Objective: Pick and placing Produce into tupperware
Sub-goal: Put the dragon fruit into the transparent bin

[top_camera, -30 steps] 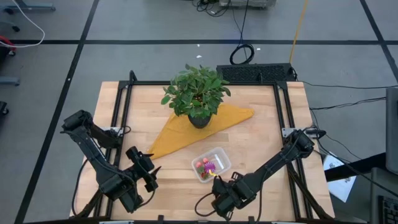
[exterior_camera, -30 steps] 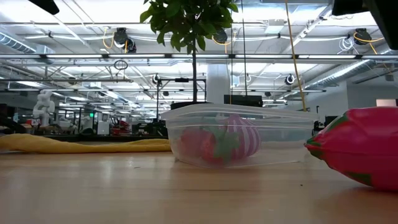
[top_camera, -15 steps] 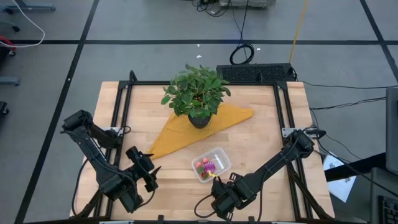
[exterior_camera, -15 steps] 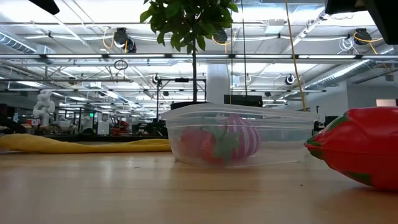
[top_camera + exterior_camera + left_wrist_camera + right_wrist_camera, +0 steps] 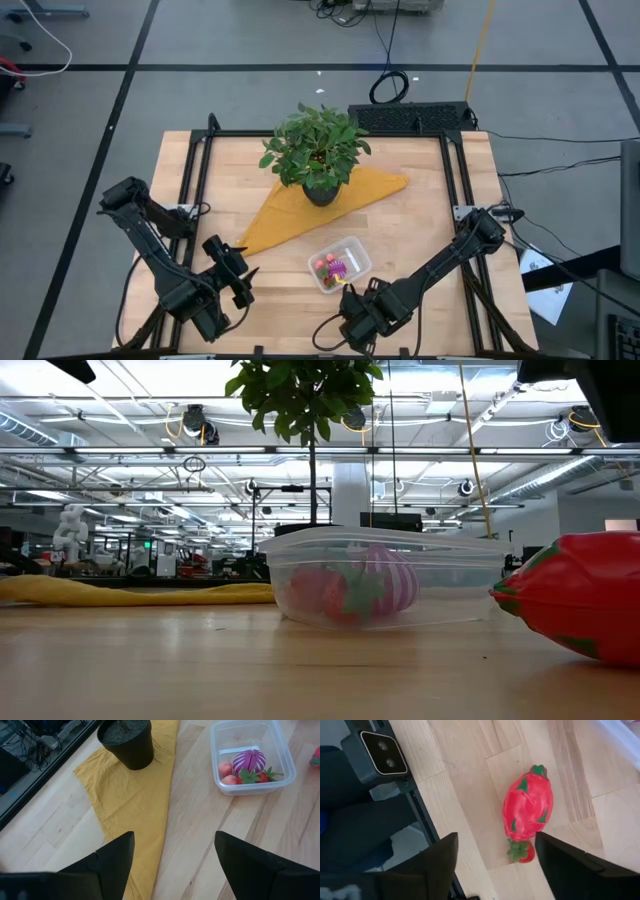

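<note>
Right wrist view | red fruit [image 5: 527, 815] lies loose on table [image 5: 470, 780] just outside tupperware [image 5: 339, 263], long axis crosswise to the fingers' closing direction | right gripper [image 5: 492, 865] open above it, nearer arm | left gripper [image 5: 175, 865] open, farther from tupperware

Red toy fruit [image 5: 580, 595] cut off by low view's edge; tupperware [image 5: 385, 575] contents blurred.

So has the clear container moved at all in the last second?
No. The clear container sits at the same spot beside the yellow cloth.
</note>
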`<state>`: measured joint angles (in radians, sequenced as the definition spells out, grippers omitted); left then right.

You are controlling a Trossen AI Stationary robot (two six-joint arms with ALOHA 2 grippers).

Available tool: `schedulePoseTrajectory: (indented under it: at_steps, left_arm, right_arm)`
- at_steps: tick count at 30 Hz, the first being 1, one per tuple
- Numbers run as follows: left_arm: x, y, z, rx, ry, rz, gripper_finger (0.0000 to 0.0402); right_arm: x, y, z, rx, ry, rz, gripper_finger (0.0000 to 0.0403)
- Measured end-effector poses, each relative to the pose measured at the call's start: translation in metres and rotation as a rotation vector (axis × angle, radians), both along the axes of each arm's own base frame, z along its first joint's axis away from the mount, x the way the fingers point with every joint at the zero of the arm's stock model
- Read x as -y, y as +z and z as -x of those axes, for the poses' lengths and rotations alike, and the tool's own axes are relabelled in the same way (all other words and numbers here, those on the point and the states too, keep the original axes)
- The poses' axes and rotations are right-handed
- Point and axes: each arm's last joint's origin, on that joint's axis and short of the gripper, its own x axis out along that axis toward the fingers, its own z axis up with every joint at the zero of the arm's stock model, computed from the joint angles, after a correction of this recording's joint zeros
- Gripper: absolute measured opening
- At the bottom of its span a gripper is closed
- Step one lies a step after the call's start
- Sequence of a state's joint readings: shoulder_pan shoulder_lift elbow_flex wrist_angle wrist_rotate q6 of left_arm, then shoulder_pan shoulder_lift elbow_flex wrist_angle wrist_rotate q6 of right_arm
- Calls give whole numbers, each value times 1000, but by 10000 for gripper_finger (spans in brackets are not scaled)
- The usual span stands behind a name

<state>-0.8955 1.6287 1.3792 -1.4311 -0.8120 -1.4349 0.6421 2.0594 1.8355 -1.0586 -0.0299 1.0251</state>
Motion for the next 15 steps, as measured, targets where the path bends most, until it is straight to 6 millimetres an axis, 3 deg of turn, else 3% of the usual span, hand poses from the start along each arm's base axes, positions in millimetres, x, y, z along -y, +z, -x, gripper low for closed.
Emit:
schedulePoseTrajectory:
  at_steps: [8, 15]
  left_arm:
    - [0, 0, 0, 0, 0, 0, 278]
    - [0, 0, 0, 1, 0, 0, 278]
  right_arm:
    - [-2, 1, -3, 31, 4, -22, 329]
    - [-9, 4, -10, 120, 53, -73, 345]
